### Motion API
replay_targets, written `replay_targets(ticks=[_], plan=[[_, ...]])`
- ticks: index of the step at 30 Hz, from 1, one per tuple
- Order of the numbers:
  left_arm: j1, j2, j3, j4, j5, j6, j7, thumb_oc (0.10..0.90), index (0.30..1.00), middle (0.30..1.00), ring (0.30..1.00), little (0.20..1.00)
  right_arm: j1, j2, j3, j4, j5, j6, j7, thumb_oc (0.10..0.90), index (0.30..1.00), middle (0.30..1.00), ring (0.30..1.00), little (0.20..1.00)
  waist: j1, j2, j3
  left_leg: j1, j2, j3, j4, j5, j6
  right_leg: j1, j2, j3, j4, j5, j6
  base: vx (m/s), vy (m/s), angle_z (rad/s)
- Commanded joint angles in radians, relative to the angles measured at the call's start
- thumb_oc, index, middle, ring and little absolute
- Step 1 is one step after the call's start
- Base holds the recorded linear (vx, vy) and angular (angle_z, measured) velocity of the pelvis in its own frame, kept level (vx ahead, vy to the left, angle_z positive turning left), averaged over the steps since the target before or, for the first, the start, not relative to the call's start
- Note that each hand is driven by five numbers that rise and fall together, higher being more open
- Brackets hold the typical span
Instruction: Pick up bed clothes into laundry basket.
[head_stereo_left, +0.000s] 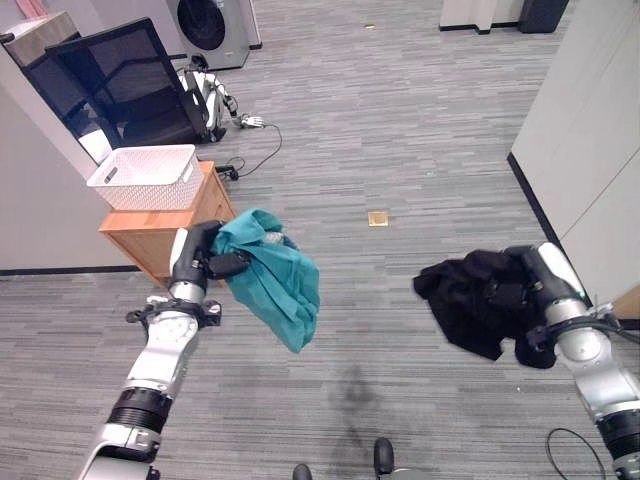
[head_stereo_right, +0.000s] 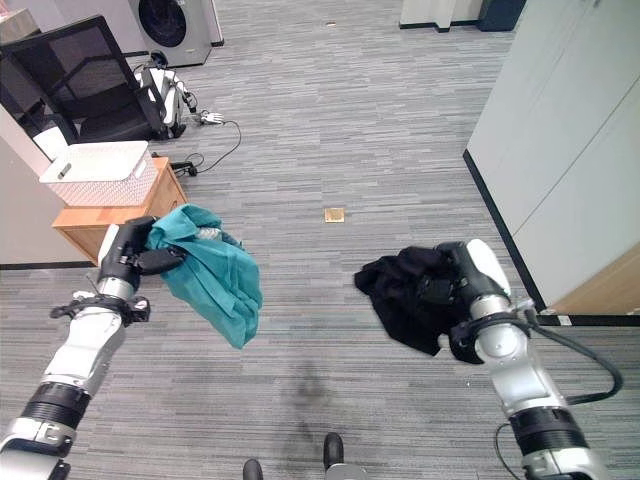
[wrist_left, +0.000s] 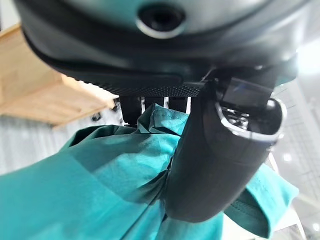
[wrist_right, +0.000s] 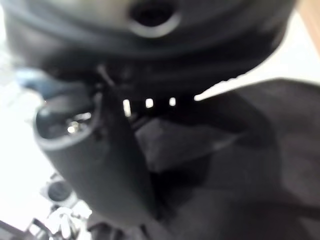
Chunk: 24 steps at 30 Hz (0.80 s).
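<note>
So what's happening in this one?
The robot holds clothes in both hands above the floor. Its left hand is closed on a teal garment, and its right hand grips a black garment. The white laundry basket sits on a wooden cabinet just beyond the left hand.

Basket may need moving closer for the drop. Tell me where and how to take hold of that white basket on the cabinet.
Grip the white laundry basket by the handle slot in its short end wall, coming from the side, probably with fingers hooked through. It sits upright on the wooden cabinet, rim open. Both hands hold clothes now.
</note>
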Motion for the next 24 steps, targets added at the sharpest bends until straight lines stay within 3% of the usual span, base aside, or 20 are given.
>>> replay_targets(ticks=[1,7,10,12,14,15,17,19,21,22,24], plan=[[-0.038,0.16,0.087,-0.074,0.052,-0.126,0.039,0.4,0.3,0.3,0.3,0.3,-0.131,0.005,-0.003,-0.095,-0.036,-0.123,-0.052,0.4,0.3,0.3,0.3,0.3,0.036,-0.147,-0.122,-0.003,0.019,0.074,0.015,-0.037,-0.049,0.087,-0.133,-0.068,0.011,-0.084,0.11,0.07,-0.075,0.16],[0.127,0.217,0.208,-0.072,0.166,-0.119,0.054,0.4,0.3,0.3,0.3,0.3,-0.148,-0.041,0.011,-0.185,-0.037,-0.153,-0.014,0.4,0.3,0.3,0.3,0.3,0.059,-0.143,-0.133,0.001,0.039,0.076,0.013,-0.02,-0.077,0.112,-0.139,-0.096,-0.025,-0.074,0.111,0.08,-0.097,0.07],[0.202,0.241,0.277,-0.053,0.228,-0.112,0.083,0.4,0.3,0.3,0.3,0.3,-0.175,-0.133,0.012,-0.222,-0.027,-0.18,-0.01,0.4,0.3,0.3,0.3,0.3,0.089,-0.147,-0.089,-0.062,0.059,0.081,0.18,-0.039,-0.118,0.134,-0.145,-0.124,-0.031,-0.101,0.092,0.04,-0.109,0.22],[0.216,0.228,0.299,-0.058,0.214,-0.119,0.097,0.4,0.3,0.3,0.3,0.3,-0.168,-0.18,-0.004,-0.235,-0.022,-0.183,-0.02,0.4,0.3,0.3,0.3,0.3,0.098,-0.155,-0.042,-0.203,0.122,0.126,0.392,0.034,-0.161,0.17,-0.149,-0.174,-0.031,-0.134,0.069,0.02,-0.12,0.31],[0.25,0.219,0.312,-0.08,0.209,-0.117,0.091,0.4,0.3,0.3,0.3,0.3,-0.166,-0.198,-0.008,-0.238,-0.018,-0.175,-0.017,0.4,0.3,0.3,0.3,0.3,0.109,-0.157,-0.03,-0.256,0.161,0.228,0.421,0.067,-0.155,0.192,-0.138,-0.201,-0.031,-0.163,0.061,0.11,-0.093,0.57],[0.257,0.217,0.316,-0.086,0.21,-0.115,0.089,0.4,0.3,0.3,0.3,0.3,-0.165,-0.198,-0.006,-0.239,-0.017,-0.174,-0.016,0.4,0.3,0.3,0.3,0.3,0.11,-0.156,-0.033,-0.257,0.165,0.229,0.433,0.056,-0.159,0.194,-0.136,-0.198,-0.031,-0.17,0.06,0.12,-0.056,0.74],[0.312,0.189,0.34,-0.117,0.209,-0.115,0.083,0.4,0.3,0.3,0.3,0.3,-0.167,-0.189,-0.005,-0.249,-0.014,-0.17,-0.017,0.4,0.3,0.3,0.3,0.3,0.135,-0.165,-0.036,-0.318,0.143,0.28,0.404,0.027,-0.119,0.208,-0.131,-0.197,-0.031,-0.193,0.057,0.21,0.024,0.63],[0.356,0.165,0.357,-0.132,0.196,-0.119,0.079,0.4,0.3,0.3,0.3,0.3,-0.161,-0.157,0.001,-0.249,-0.015,-0.166,-0.013,0.4,0.3,0.3,0.3,0.3,0.168,-0.153,-0.05,-0.341,0.142,0.297,0.246,0.086,-0.113,0.239,-0.106,-0.199,-0.031,-0.223,0.07,0.43,0.177,0.35],[0.377,0.135,0.344,-0.13,0.173,-0.121,0.07,0.4,0.3,0.3,0.3,0.3,-0.149,-0.126,0.012,-0.251,-0.023,-0.165,-0.01,0.4,0.3,0.3,0.3,0.3,0.192,-0.159,-0.056,-0.375,0.193,0.3,0.13,0.122,-0.123,0.311,-0.131,-0.211,-0.03,-0.253,0.097,0.61,0.273,0.13],[0.38,0.13,0.341,-0.136,0.17,-0.121,0.062,0.4,0.3,0.3,0.3,0.3,-0.147,-0.112,0.013,-0.258,-0.023,-0.165,-0.003,0.4,0.3,0.3,0.3,0.3,0.196,-0.154,-0.067,-0.366,0.192,0.296,0.114,0.122,-0.117,0.324,-0.132,-0.211,-0.029,-0.251,0.106,0.58,0.263,0.05],[0.389,0.129,0.332,-0.147,0.178,-0.113,0.05,0.4,0.3,0.3,0.3,0.3,-0.125,-0.076,0.014,-0.261,-0.039,-0.159,0.005,0.4,0.3,0.3,0.3,0.3,0.199,-0.152,-0.088,-0.33,0.171,0.306,0.086,0.175,-0.094,0.357,-0.144,-0.217,-0.015,-0.229,0.122,0.33,0.176,0.02]])
